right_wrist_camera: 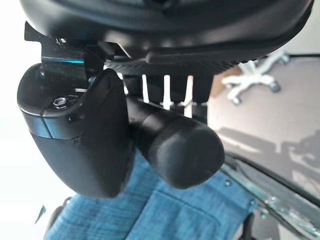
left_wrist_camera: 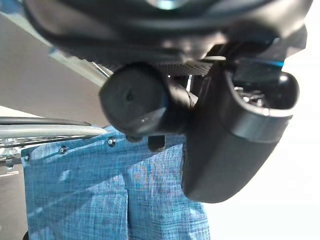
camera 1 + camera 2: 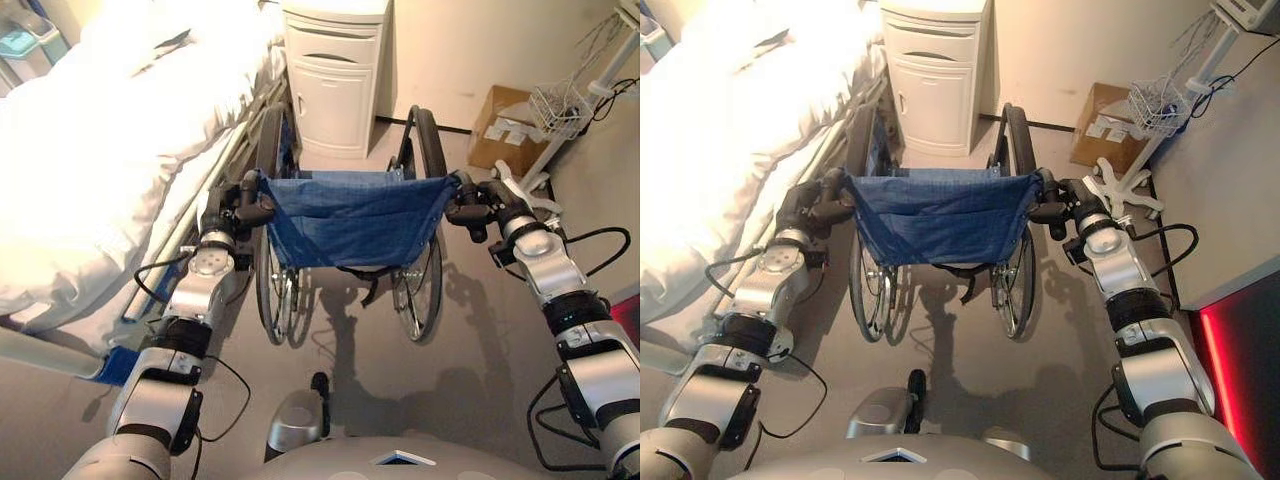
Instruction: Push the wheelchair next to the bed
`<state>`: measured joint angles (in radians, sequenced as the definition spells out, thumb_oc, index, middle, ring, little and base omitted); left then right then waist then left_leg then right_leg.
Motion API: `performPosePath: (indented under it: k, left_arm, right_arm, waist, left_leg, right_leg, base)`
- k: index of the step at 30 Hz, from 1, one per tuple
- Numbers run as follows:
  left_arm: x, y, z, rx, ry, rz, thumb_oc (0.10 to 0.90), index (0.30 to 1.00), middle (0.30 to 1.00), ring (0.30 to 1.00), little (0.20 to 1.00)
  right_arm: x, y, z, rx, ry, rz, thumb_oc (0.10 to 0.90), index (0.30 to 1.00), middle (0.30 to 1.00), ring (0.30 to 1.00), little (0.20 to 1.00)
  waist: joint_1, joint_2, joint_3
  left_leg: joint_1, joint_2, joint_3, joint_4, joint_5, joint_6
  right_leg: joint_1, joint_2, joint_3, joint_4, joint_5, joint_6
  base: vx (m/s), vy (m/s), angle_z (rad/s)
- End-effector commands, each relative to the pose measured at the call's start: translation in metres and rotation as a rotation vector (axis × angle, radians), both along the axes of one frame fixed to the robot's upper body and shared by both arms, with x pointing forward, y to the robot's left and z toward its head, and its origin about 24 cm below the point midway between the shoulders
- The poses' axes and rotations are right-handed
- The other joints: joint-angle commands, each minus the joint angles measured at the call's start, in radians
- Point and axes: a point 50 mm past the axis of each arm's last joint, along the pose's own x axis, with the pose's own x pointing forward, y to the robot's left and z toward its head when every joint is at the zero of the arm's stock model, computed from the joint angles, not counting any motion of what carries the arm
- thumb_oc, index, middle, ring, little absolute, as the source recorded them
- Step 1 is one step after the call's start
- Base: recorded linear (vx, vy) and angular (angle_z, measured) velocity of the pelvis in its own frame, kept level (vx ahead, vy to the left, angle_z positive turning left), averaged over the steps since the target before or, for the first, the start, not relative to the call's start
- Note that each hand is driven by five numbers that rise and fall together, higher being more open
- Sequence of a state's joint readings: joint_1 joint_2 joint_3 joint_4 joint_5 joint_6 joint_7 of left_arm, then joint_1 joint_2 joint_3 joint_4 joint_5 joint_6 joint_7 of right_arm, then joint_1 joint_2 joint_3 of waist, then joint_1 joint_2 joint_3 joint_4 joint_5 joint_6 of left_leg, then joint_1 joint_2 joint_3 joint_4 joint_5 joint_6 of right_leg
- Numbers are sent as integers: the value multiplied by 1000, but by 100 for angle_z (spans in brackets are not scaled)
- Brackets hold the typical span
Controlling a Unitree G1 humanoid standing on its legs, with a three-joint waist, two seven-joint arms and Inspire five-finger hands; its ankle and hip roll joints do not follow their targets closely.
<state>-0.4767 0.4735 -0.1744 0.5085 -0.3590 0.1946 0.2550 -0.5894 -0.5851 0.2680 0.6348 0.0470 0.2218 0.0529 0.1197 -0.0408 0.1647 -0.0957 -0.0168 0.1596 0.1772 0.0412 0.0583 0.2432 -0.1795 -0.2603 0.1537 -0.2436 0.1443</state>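
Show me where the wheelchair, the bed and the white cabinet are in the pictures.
wheelchair (image 3: 345, 215), left eye view, on its blue fabric backrest.
bed (image 3: 90, 150), left eye view, on its white cover.
white cabinet (image 3: 932, 95), right eye view, on its front door.

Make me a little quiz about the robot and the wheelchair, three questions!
1. True or false: both hands grip the wheelchair handles.
2. Which side of the wheelchair is the bed on? A) robot's left B) robot's right
3. What white thing stands ahead of the wheelchair?

Key:
1. True: the left hand and the right hand are each curled round a handle.
2. A
3. A cabinet.
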Motion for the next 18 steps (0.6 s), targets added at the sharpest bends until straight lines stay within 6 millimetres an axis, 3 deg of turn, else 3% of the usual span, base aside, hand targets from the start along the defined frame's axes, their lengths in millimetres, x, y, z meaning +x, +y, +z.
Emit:
performPosePath:
  k: [1,8,13,16,18]
  left_arm:
    - [-16,25,-13,191,35,-42,400,300,300,300,300]
    - [-11,16,-5,212,7,-50,400,300,300,300,300]
    - [-11,14,-8,203,-1,-26,400,300,300,300,300]
    - [-8,15,-2,179,-25,-12,400,300,300,300,300]
    - [-3,12,6,159,-56,-16,400,300,300,300,300]
  right_arm:
    - [-19,-3,-23,-184,72,140,400,300,300,300,300]
    - [-16,-11,-19,-196,59,108,400,300,300,300,300]
    - [-3,-9,-6,-231,53,126,400,300,300,300,300]
    - [3,-11,3,-248,33,124,400,300,300,300,300]
    - [4,-10,6,-254,17,107,400,300,300,300,300]
  waist:
    - [39,22,5]
    - [63,-7,-16]
    - [56,2,16]
    - [24,9,45]
    - [-13,1,65]
  left_leg:
    - [-47,16,-39,-36,-28,-51]
    - [-56,-45,-27,-53,-46,-15]
    - [-31,-26,-19,-9,-75,-33]
    - [9,-39,-44,-2,-102,-28]
    - [61,-71,-74,-2,-157,-11]
  right_leg:
    - [-42,23,-43,149,77,-20]
    - [-48,1,-38,224,177,1]
    - [-122,19,-48,31,159,-25]
    - [-233,24,0,-16,236,-20]
    - [-351,16,51,-54,341,6]
  base:
    - [274,240,-14]
    - [192,133,-7]
    - [182,-46,-14]
    - [170,-70,-27]
    - [209,-151,41]
